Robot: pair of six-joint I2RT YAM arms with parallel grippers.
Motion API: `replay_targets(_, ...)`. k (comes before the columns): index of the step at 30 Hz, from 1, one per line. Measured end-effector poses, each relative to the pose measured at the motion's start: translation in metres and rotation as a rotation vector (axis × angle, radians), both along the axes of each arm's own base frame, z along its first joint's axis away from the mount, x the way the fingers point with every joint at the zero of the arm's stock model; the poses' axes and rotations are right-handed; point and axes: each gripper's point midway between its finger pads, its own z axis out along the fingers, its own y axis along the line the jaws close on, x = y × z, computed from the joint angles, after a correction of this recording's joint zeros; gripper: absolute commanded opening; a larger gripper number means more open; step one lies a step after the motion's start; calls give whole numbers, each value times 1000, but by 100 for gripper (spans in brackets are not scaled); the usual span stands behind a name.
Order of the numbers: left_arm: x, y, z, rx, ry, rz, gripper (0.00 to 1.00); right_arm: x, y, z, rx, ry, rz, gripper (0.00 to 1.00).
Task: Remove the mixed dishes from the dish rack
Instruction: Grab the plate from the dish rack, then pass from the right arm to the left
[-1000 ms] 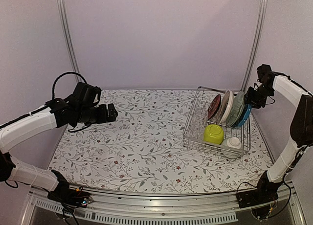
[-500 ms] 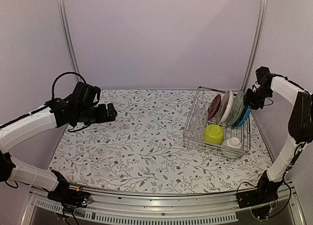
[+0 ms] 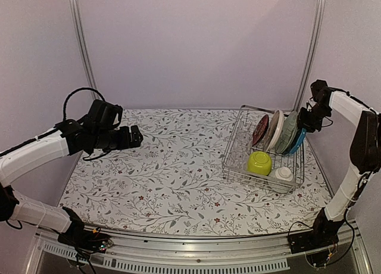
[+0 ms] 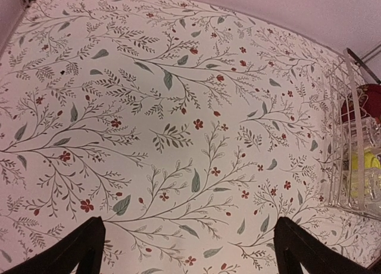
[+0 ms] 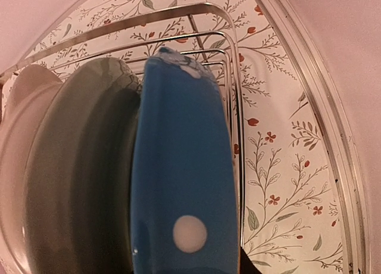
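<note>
Two arms, but only the right is close. On the table (image 3: pixel 178 178), the dish rack (image 3: pixel 234 155) sits far right, well apart from the left gripper (image 3: pixel 136 137), whose fingers are spread wide. Plates (image 3: pixel 277 131) stand on edge in it. The blue plate (image 5: pixel 178 167) is outermost, its rim turned edge-on to our right gripper (image 3: pixel 311 118); whether those jaws are parted we cannot tell.

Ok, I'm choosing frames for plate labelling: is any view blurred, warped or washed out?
Right wrist: the blue plate fills the frame, soft and too close, with a pink cast. Left wrist: tablecloth sharp, lens-bowed at the edges, dish rack washed out. Top external: even light, sharp, rack small.
</note>
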Motion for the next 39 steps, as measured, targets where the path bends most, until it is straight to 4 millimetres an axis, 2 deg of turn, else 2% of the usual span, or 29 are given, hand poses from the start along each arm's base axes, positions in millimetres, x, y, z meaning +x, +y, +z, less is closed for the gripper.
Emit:
replay_targets(2, 1, -1, 1, -4, -3, -2, 100, 0, -1, 5, -4, 12, -2, 0)
replay_targets(9, 2, -3, 3, -16, -11, -7, 100, 2, -6, 43, -37, -12, -5, 0)
replay_targets(26, 3, -4, 1, -14, -8, -7, 100, -15, -5, 77, -126, 17, 30, 0)
replay_targets(32, 4, -4, -2, -9, -1, -7, 99, -28, -10, 91, -168, 10, 35, 0)
replay_targets(39, 4, -4, -3, -8, 1, -5, 100, -40, -11, 123, -186, -45, 37, 0)
